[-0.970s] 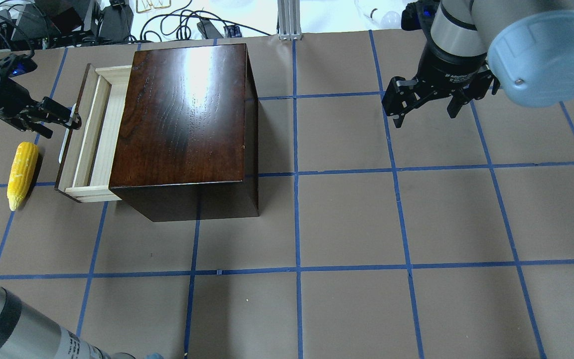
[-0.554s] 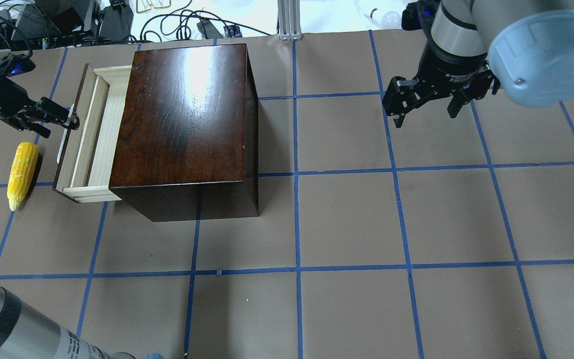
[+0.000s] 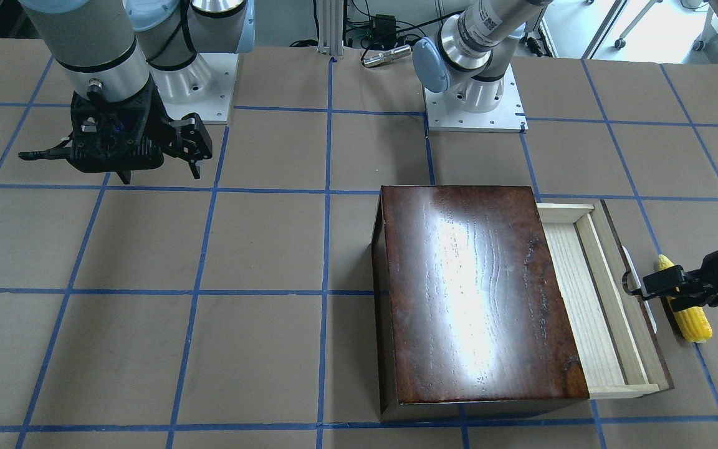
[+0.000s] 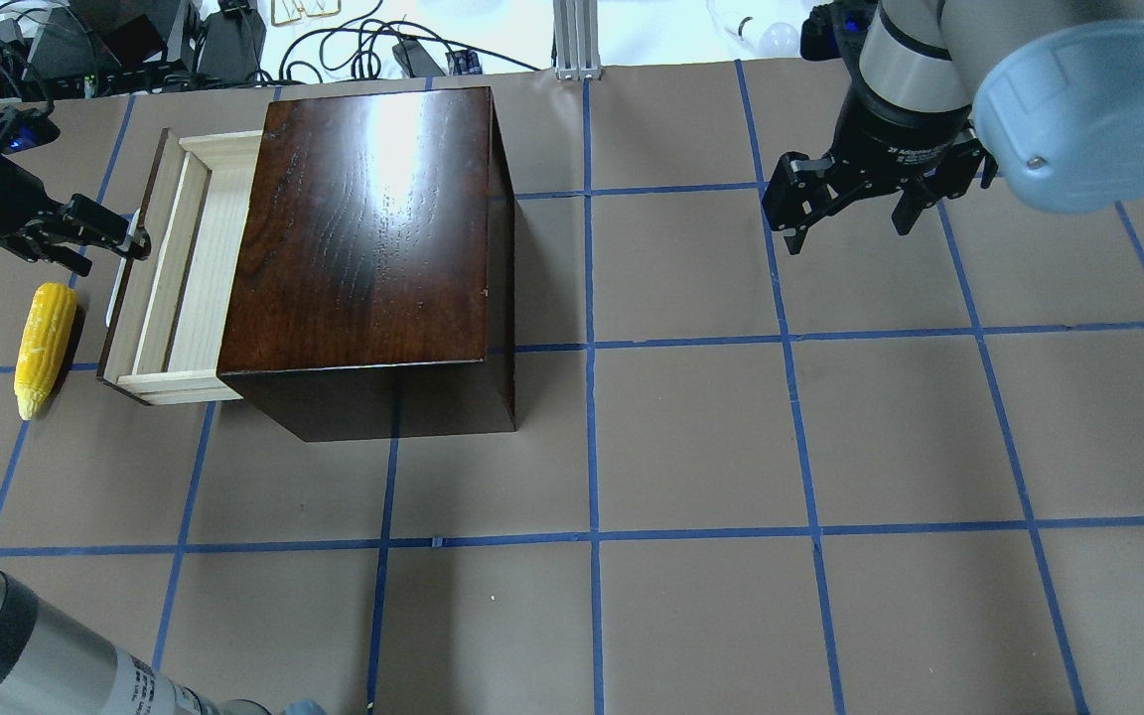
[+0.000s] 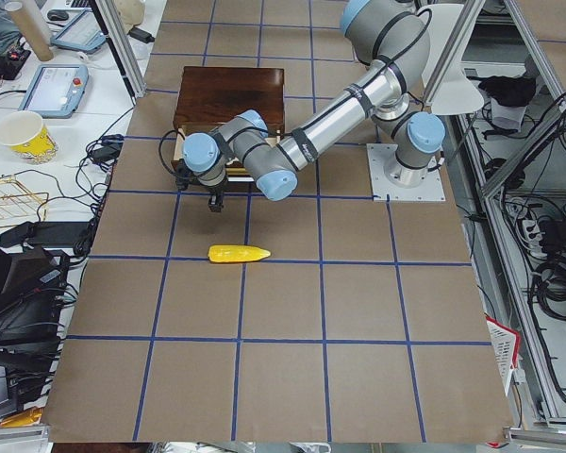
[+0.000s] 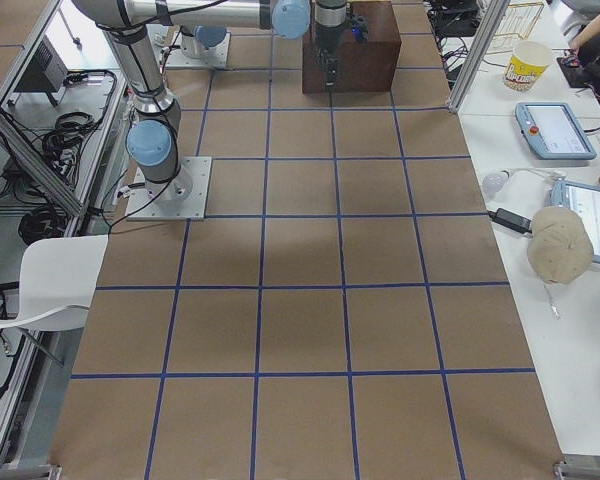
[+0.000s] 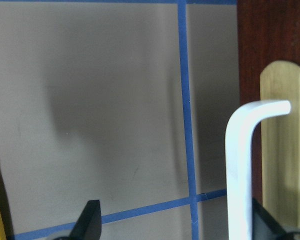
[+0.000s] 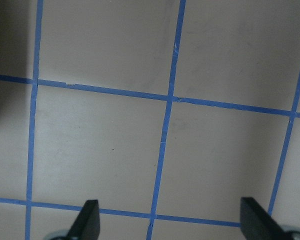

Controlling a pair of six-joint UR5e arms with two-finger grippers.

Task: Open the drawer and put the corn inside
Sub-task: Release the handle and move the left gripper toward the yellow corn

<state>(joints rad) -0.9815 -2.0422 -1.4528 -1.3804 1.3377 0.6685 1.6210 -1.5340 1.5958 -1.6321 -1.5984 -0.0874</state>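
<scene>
The shallow pale-wood drawer [image 4: 200, 283] with its dark brown front panel now sits further out of the glossy dark reddish-brown wooden box [image 4: 363, 228] than a second ago. The left end effector [image 4: 135, 241] has drawn back with it, away from the box.

In the left wrist view its black fingers [image 7: 91, 217] stand wide apart. The drawer's white bar handle [image 7: 238, 170] lies between them, close against the one nearer the drawer. So the left end effector is spread open around the handle, not clamped on it.

The bright yellow toy corn cob [image 4: 44, 343] lies on the brown tabletop [image 4: 691, 437]. It sits just outside the drawer's front panel, roughly parallel to it and not touching it. In the front-facing view the left wrist overlaps the cob's end nearer the robot, while the left side view shows the cob lying clear of the end effector.

The right end effector [image 4: 850, 233] hangs open over a bare square of blue tape grid [image 4: 592, 348], well apart from the box.

Beyond the tabletop's far edge we see tangled black cables [image 4: 354, 45] and an aluminium post [image 4: 572, 40].
</scene>
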